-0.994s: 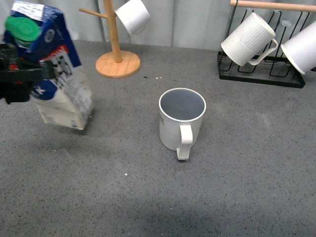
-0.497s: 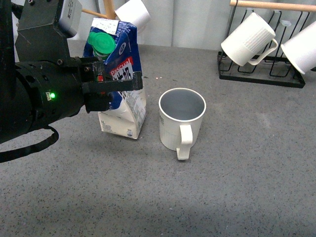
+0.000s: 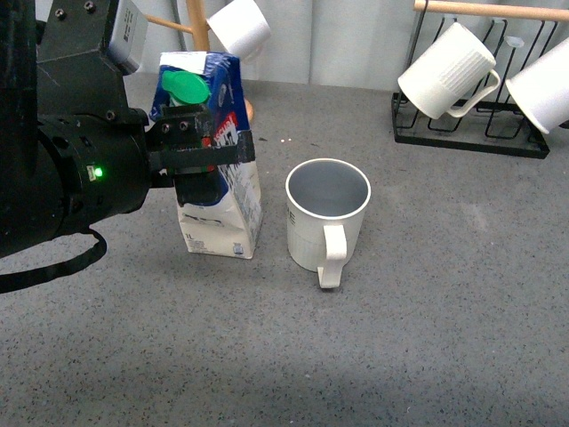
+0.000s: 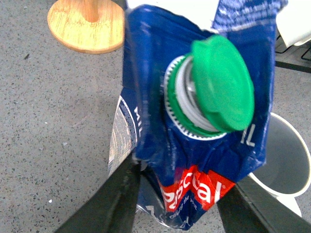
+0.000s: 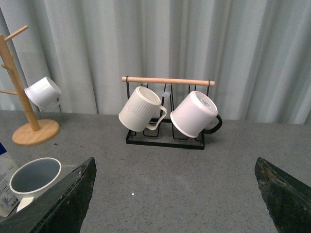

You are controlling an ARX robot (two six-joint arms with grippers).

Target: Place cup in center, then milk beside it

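The cup (image 3: 326, 218), cream-white with a grey inside and its handle toward me, stands on the grey tabletop in the middle; it also shows in the right wrist view (image 5: 35, 179). The milk (image 3: 213, 160), a blue-and-white carton with red Pascual label and green cap (image 4: 221, 85), stands just left of the cup, its base at the table. My left gripper (image 3: 209, 151) is shut on the carton's upper part; its fingers (image 4: 116, 199) flank the carton. My right gripper (image 5: 175, 194) is open and empty, off to the right of the cup and out of the front view.
A wooden mug tree (image 3: 211, 111) with a white mug (image 3: 238, 28) stands at the back left. A black rack (image 3: 471, 133) with a wooden bar holds a white ribbed mug (image 3: 449, 71) and another white mug (image 3: 544, 86) at the back right.
My left gripper carried the milk from the far left to right beside the cup, and over the last half second lowered it upright to the table. The cup has not moved.
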